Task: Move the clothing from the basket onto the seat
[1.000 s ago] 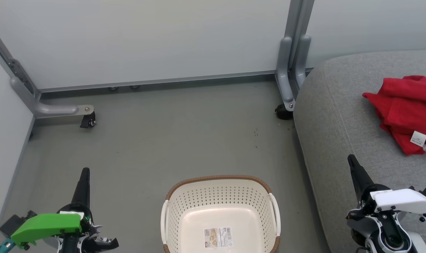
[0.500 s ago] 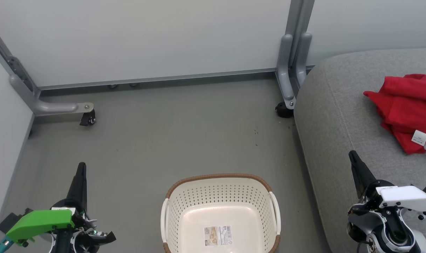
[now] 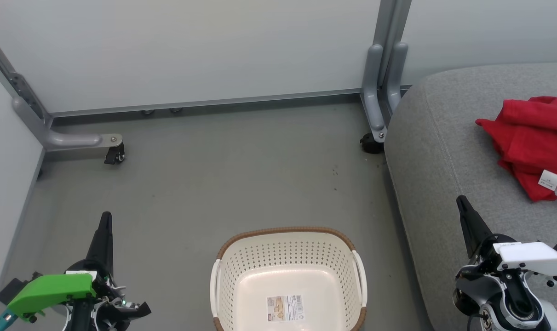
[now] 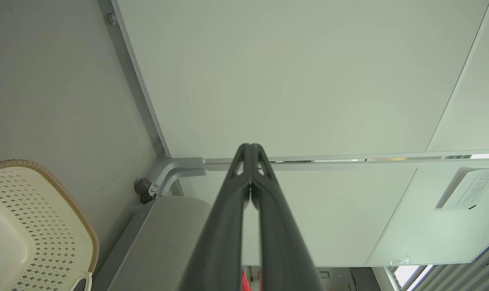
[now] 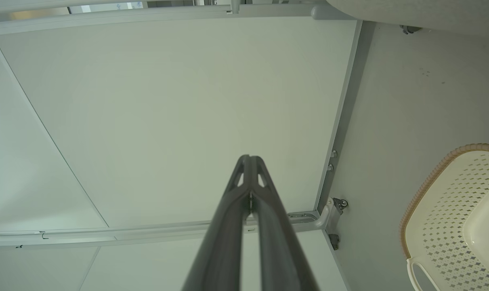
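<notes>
The red clothing [image 3: 531, 138] is seen heaped on the grey seat [image 3: 444, 161], beyond and outward of the right hand [image 3: 461, 202], whose fingers are pressed together on nothing. The left hand [image 3: 105, 219] is likewise closed and empty. The basket [image 3: 287, 231], between the hands, is bare but for a label [image 3: 285, 309]. Were the right hand swung outward, the heap could be snagged and dragged off.

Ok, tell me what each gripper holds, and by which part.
Nothing. The left gripper and right gripper are both shut on air; the red clothing lies loose on the grey seat.
</notes>
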You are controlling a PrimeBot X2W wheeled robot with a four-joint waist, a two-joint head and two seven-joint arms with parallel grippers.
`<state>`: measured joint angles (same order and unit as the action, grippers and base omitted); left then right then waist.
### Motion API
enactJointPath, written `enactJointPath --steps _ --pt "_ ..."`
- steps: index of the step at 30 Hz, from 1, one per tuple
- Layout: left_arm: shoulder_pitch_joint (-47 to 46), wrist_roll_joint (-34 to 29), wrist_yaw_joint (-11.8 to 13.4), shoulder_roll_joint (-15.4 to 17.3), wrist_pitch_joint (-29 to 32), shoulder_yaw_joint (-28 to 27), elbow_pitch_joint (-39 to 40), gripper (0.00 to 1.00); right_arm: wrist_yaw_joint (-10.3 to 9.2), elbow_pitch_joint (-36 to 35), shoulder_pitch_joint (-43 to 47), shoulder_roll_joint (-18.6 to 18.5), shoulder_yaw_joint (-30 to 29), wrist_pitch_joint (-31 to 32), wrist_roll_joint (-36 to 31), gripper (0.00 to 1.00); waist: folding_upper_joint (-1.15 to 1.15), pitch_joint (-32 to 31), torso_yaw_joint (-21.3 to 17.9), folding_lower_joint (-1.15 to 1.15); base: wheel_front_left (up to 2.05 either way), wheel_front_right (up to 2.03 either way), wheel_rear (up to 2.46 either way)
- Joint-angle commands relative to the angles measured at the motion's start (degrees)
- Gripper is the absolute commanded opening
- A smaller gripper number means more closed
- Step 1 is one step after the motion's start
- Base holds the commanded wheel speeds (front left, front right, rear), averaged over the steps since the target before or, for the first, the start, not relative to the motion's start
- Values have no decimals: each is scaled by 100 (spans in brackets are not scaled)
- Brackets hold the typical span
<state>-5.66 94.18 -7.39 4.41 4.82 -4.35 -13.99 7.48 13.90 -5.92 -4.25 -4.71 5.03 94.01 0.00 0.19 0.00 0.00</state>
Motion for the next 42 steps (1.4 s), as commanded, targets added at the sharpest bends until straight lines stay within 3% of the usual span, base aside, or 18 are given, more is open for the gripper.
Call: enactJointPath --steps 1,42 --pt "-91 -8 -27 -1 15 -30 -7 0 2 13 -38 9 -14 27 -19 0 0 0 0 0 0 0 0" --pt "-101 -92 -27 -67 90 -109 -11 0 2 19 -46 65 -90 85 -88 0 0 -1 0 0 0 0 0"
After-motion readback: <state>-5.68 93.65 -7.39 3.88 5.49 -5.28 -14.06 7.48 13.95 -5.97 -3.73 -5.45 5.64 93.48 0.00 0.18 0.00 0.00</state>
